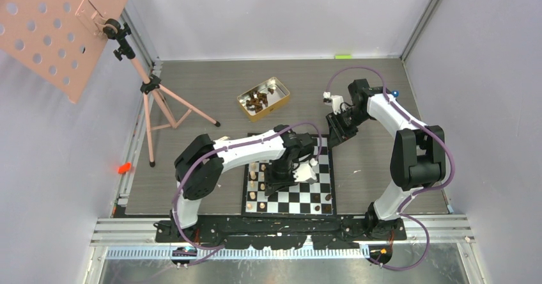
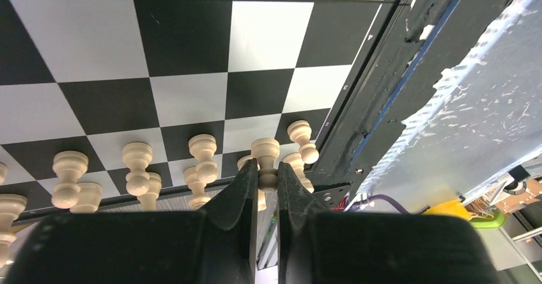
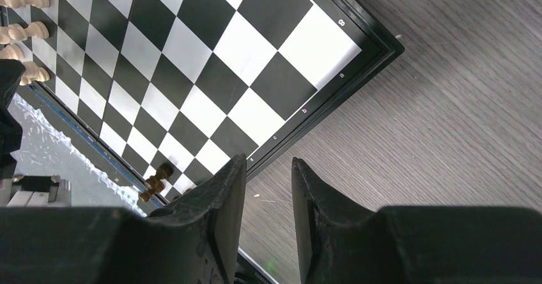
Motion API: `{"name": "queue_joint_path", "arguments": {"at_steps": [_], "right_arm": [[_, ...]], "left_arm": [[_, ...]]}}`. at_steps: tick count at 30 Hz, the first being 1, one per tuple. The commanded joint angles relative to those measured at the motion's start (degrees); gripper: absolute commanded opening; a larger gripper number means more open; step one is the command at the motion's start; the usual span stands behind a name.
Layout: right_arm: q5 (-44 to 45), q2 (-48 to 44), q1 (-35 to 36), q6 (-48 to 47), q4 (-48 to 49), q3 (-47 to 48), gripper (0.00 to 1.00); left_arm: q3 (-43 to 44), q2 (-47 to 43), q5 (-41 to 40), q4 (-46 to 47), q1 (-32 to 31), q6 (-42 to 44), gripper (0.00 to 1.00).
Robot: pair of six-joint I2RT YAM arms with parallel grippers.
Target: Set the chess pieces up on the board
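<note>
The board (image 1: 300,197) lies at the table's near edge, between the arms. Pale chess pieces (image 1: 254,176) stand in two columns along its left side, and four dark pieces stand at its near right. My left gripper (image 1: 276,180) is low over the board's left part. In the left wrist view it (image 2: 267,172) is shut on a pale pawn (image 2: 265,151), among other pale pieces (image 2: 137,165) on the board (image 2: 185,41). My right gripper (image 3: 268,169) is open and empty, over the table beside the board's edge (image 3: 319,102). Dark pieces (image 3: 156,180) show by its left finger.
A gold tin (image 1: 278,100) holding several dark pieces (image 1: 257,100) sits behind the board. A pink tripod (image 1: 153,98) with a perforated pink panel (image 1: 57,22) stands at the far left. A small red object (image 1: 124,167) lies at the table's left edge.
</note>
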Motion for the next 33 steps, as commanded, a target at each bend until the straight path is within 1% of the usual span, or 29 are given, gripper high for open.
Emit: {"name": "queue_joint_path", "arguments": {"at_steps": [1, 25, 33], "right_arm": [[-1.10, -0.12, -0.02, -0.41, -0.70, 2.30, 0.39], [-0.90, -0.21, -0.02, -0.66, -0.75, 2.30, 0.39], [-0.90, -0.39, -0.02, -0.58, -0.79, 2.23, 0.39]], "left_arm": [[-1.88, -2.76, -0.90, 0.58, -0.27, 1.64, 0.05], [-4.44, -1.78, -1.74, 2.29, -0.27, 1.69, 0.11], [-4.44, -1.38, -2.12, 2.48, -0.26, 1.58, 0.15]]}}
